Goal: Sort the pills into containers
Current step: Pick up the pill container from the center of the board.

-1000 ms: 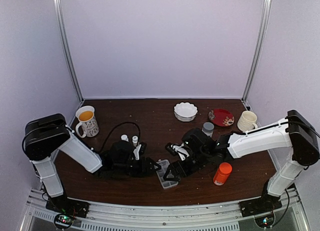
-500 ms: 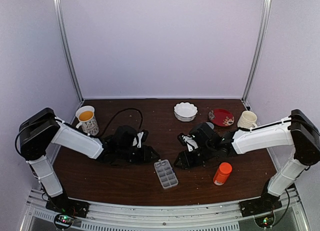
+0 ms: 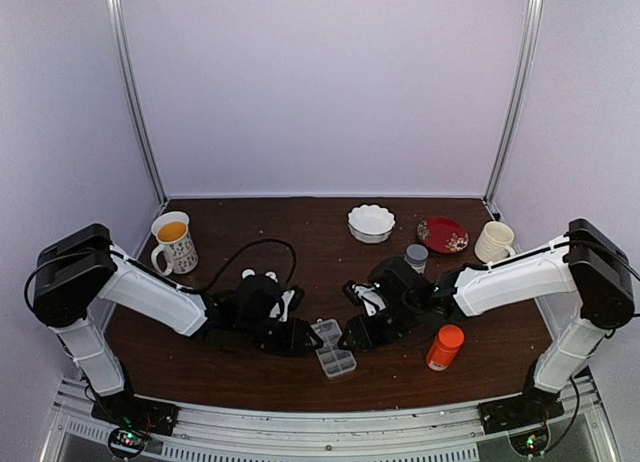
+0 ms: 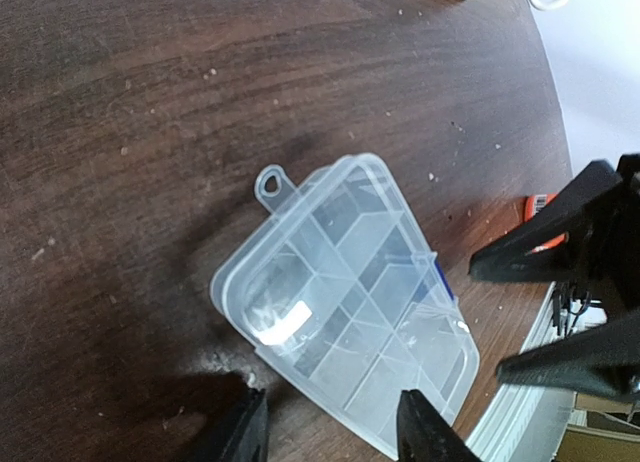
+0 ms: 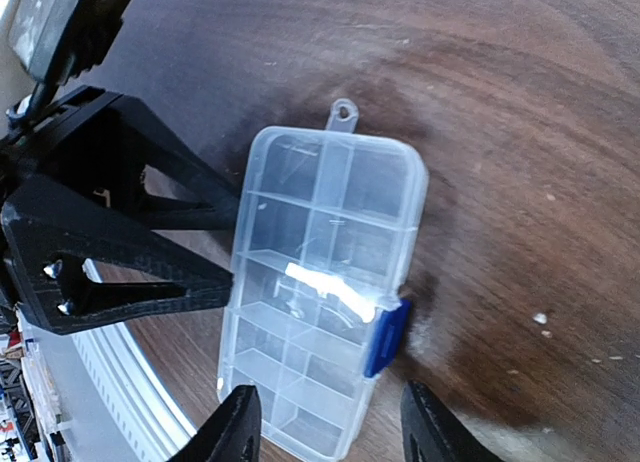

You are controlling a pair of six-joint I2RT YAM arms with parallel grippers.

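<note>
Clear pill organizer box (image 4: 345, 292) laid on table (image 3: 300, 232), flanked by left gripper (image 4: 330, 432) and right gripper (image 5: 330, 427), both sets of fingers held apart.

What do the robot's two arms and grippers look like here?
The left arm and right arm have white tubular links between bulky black joint housings. The left gripper and right gripper are matte black, each with two tapering wedge-shaped fingers. A thin black cable loops off the left arm.
</note>
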